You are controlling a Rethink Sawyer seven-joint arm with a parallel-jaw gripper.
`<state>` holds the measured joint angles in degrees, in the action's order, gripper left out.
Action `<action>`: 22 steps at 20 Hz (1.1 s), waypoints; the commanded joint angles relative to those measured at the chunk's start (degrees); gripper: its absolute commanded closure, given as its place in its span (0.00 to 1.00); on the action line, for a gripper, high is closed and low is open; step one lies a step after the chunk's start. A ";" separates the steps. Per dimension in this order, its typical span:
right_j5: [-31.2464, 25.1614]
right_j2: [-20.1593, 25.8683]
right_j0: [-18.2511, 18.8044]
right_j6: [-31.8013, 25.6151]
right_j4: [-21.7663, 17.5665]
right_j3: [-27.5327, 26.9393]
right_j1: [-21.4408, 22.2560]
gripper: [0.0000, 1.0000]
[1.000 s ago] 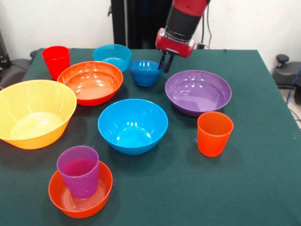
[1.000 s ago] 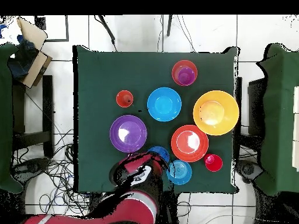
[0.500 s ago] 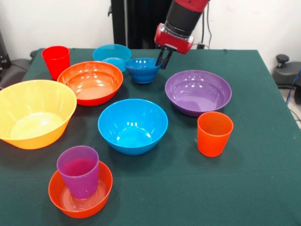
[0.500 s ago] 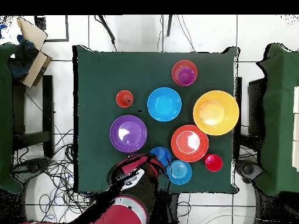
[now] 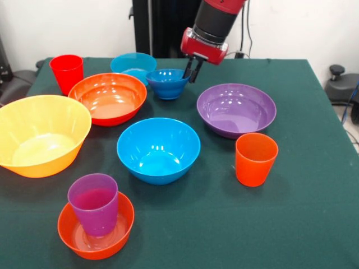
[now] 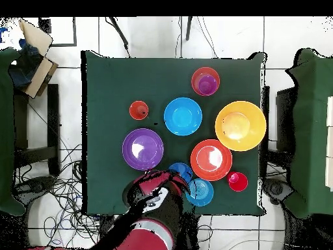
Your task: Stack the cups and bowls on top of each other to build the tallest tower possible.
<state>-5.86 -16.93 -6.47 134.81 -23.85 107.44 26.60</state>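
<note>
No text readable (anywhere here).

Seen from the front, a medium bowl [image 5: 158, 148] sits mid-counter [image 5: 314, 224]. Left of it is the biggest bowl [image 5: 39, 134], and behind that pair a large bowl [image 5: 110, 96]. A corner cup [image 5: 67, 72] stands far left. At the back is a rear bowl [image 5: 133, 66], and just right of it a little bowl [image 5: 167, 83] whose right rim is pinched by the end effector [image 5: 192, 70]. To the right lies a wide bowl [image 5: 236, 109], with a lone cup [image 5: 256, 158] before it. Near left, a nested cup [image 5: 94, 203] stands in a front bowl [image 5: 120, 227].
</note>
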 commanded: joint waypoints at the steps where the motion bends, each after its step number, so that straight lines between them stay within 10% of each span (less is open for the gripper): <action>1: -7.62 13.06 7.74 -2.15 1.80 0.69 6.99 1.00; 6: -15.62 22.17 17.23 -3.42 6.44 4.08 13.87 1.00; 22: -39.34 22.71 22.58 -2.00 17.14 -6.55 20.30 1.00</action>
<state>-36.14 -0.30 15.05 134.81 -9.77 106.64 44.75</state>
